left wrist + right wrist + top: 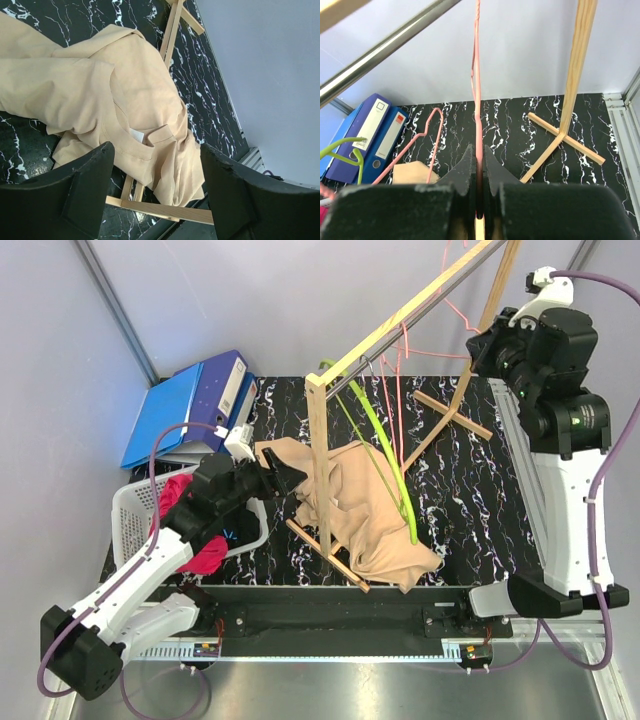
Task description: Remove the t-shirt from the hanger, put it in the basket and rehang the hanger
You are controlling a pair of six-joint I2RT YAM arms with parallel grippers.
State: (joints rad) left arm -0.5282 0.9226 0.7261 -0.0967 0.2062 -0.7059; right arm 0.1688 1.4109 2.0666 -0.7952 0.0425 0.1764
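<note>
Lying crumpled on desk (470, 505), centre, t-shirt (365, 510) looks free of hanger (477, 100): removal apparently done. Left gripper (290, 478) spread wide, empty, at t-shirt's left edge. Right gripper (479, 165) clenched on hanger, far right.

Top: high at near edge, looking down on whole surface (470, 495). Left wrist: close over t-shirt (125, 90). Right wrist: up near rail (385, 47). Top shares both.

Black marbled table (470, 500): beige t-shirt (365, 515) crumpled at centre, blue binders (190, 405) at ten o'clock, white basket (133, 518) at eight.
</note>
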